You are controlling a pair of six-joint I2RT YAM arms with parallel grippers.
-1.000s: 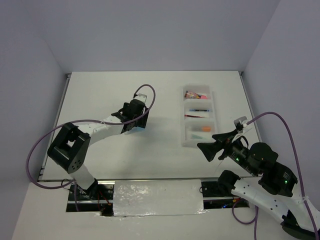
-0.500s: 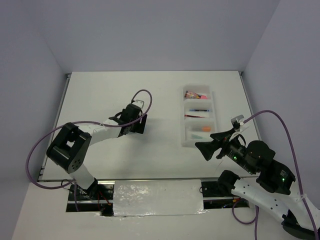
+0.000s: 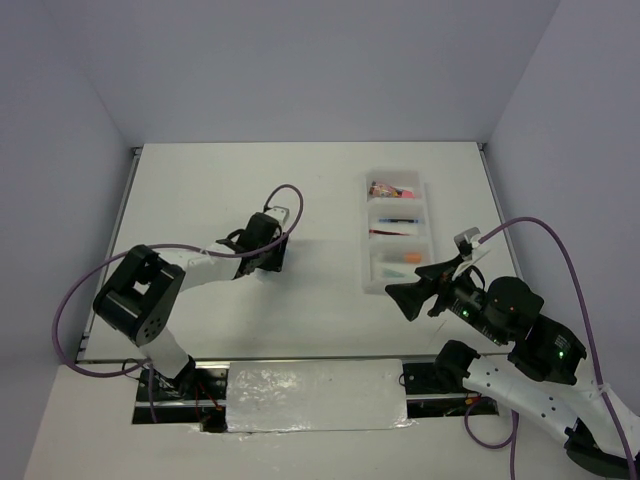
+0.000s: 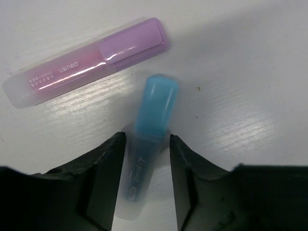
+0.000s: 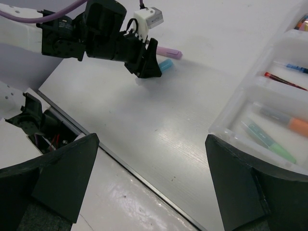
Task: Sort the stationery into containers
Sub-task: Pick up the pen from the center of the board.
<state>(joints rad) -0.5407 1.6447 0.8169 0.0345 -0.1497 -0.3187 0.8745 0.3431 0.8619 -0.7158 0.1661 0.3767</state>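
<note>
- Now closing on the short blue plastic highlighter (image 4: 153, 108), flat on the white table (image 4: 250, 72), with the left gripper (image 4: 147, 139).
- Holding nothing in the right gripper (image 5: 151, 144), spread wide.

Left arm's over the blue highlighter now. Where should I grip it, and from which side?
Grip the blue highlighter on its clear barrel, just behind the cap, coming down from above at a slant. It lies flat on the table, so only its long sides are free; the pink highlighter sits beyond the cap, apart. The left claw straddles the barrel.
</note>
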